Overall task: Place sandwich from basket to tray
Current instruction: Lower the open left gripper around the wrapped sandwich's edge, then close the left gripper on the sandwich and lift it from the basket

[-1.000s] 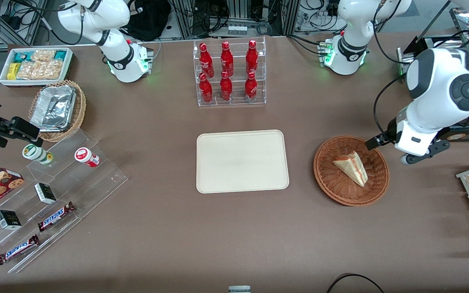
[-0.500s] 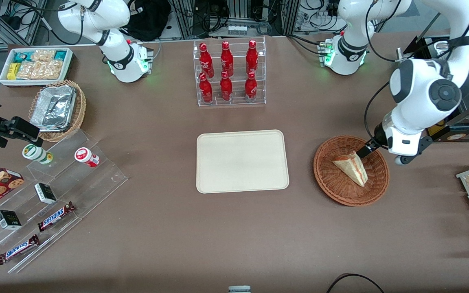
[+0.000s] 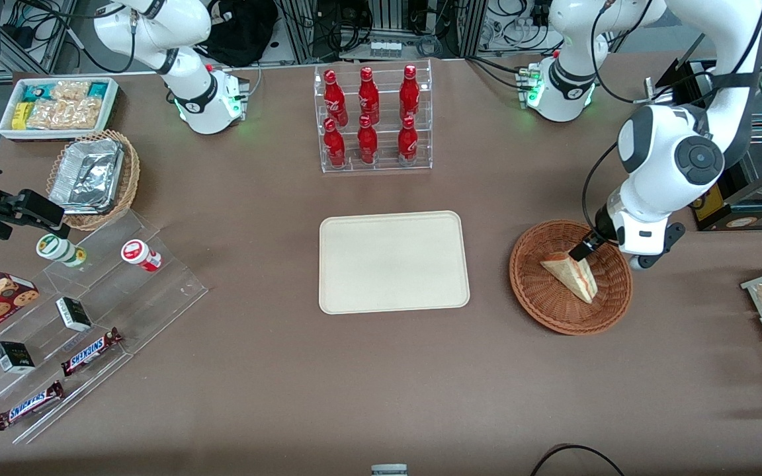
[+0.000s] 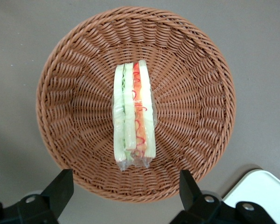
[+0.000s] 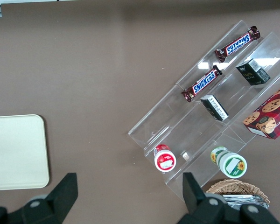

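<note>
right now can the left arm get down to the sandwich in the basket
Probably yes. The gripper hangs open above the basket, its fingers wider apart than the sandwich, which lies alone with nothing over it.

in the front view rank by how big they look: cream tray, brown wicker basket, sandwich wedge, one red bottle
1. Flat cream rectangular tray
2. Round reddish-brown wicker basket
3. Triangular sandwich wedge
4. Red bottle, close in size to the sandwich, so unsure

The open gripper hangs over the basket.
</note>
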Controlling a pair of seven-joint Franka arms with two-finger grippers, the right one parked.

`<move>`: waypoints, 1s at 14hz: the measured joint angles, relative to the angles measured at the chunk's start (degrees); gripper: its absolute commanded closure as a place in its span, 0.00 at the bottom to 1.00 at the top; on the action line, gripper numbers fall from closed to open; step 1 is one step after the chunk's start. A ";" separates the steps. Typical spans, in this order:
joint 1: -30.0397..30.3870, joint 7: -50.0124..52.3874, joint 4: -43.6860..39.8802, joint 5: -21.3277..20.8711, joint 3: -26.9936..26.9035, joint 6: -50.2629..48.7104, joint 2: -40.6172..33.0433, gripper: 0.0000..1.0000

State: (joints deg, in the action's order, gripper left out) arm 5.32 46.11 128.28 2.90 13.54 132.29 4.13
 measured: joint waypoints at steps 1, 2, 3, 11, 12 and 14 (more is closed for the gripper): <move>0.00 0.07 0.24 0.00 0.00 0.88 0.75 0.00; 0.00 0.12 0.48 0.01 0.00 1.49 1.37 0.00; 0.00 0.14 0.77 0.01 0.00 2.15 1.89 0.00; 0.00 0.26 2.39 0.04 0.00 7.04 4.88 0.00; 0.00 0.27 2.50 0.05 0.00 7.71 5.26 0.00; 0.00 0.30 2.56 0.06 0.00 8.55 5.98 0.00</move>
State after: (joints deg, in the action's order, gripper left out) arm 5.32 46.41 130.84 2.96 13.54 140.83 10.11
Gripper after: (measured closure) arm 0.000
